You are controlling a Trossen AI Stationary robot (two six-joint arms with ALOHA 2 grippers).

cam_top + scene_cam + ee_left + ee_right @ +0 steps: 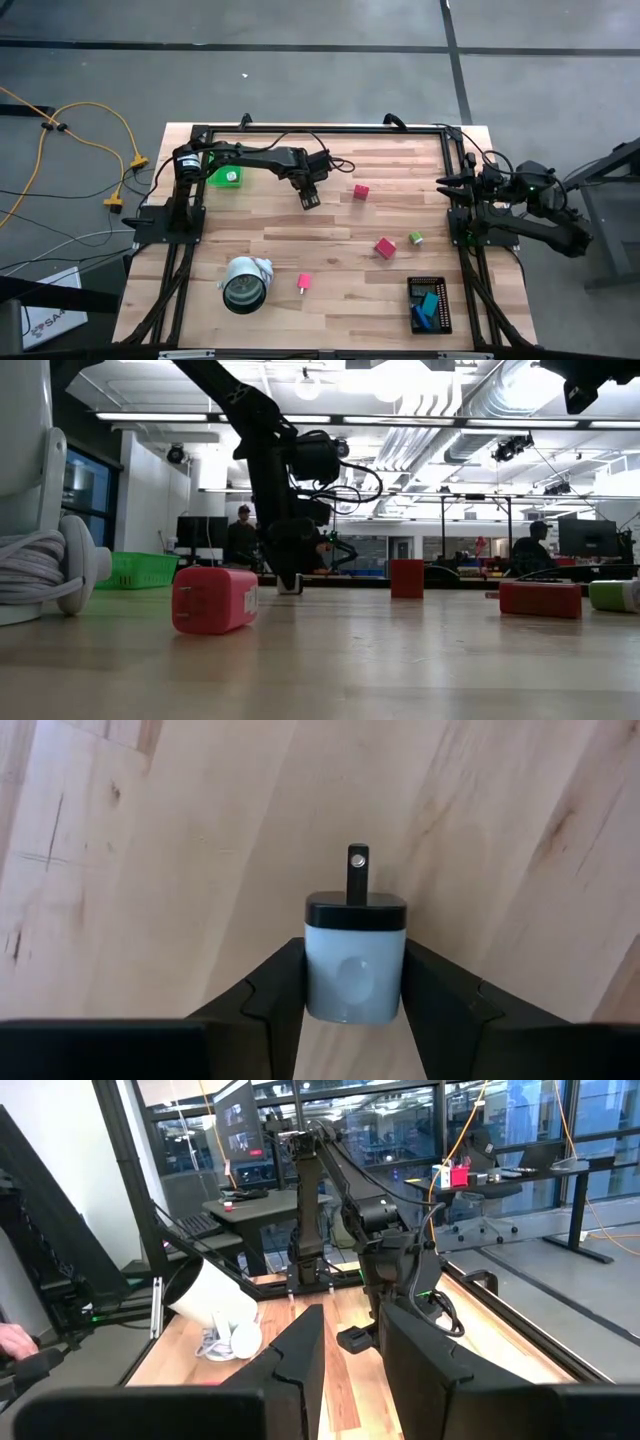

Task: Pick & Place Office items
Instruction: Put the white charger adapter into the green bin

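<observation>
Matt pale-blue plastic charger [354, 970] (1 metal prong, seemingly) on a smooth, grained wooden table [180, 870].

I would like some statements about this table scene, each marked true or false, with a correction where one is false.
1. The left pincer is closed around a small white charger. True.
2. The right pincer is working at the table's middle. False: it waits at the right edge.
3. The black tray holds blue and teal pieces. True.
4. The green basket sits at the table's right side. False: it is at the left, near the left arm's base.
5. The big round roll lies near the front left. True.
</observation>
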